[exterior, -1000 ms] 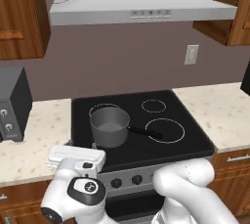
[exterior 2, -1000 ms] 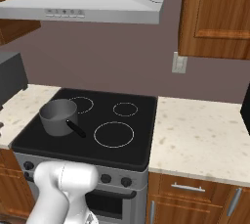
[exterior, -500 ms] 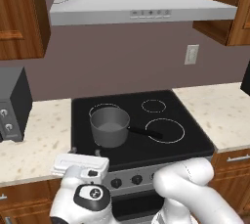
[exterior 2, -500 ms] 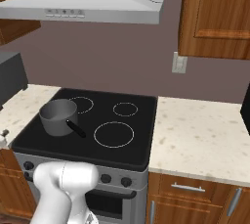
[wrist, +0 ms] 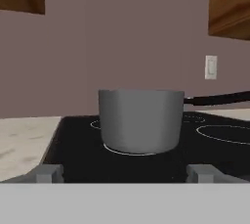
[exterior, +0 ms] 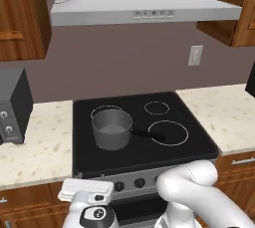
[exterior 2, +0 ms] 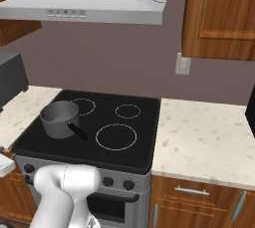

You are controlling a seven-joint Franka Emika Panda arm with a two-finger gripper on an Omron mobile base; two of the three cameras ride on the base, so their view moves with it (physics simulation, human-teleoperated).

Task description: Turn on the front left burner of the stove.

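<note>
Black glass forms the flat top of the stove (exterior: 99, 157), which stands directly ahead of the pincer (exterior: 85, 191) and slightly below it; the pincer hangs low in front of the stove's left front edge, near the grey steel panel with its round black knobs (exterior: 140, 183). The pincer is released: in the left base view its white hand hides the fingers, but in the hand view the tips are clearly spread wide apart. Straight ahead of the pincer, a grey pot (wrist: 140, 120) sits on the front left ring, its black handle (wrist: 219, 99) reaching away to the right, over toward the front right ring (wrist: 224, 133). Farther off, beyond the pot, lie the two rear rings. Above and ahead hangs a grey hood (exterior: 144, 8). Speckled countertop (exterior 2: 209, 137) runs to the right of the stove. To the pincer's left, a dark appliance (exterior: 12, 105) rests on the counter. A white outlet (exterior 2: 183, 64) is on the wall, up and to the right.
</note>
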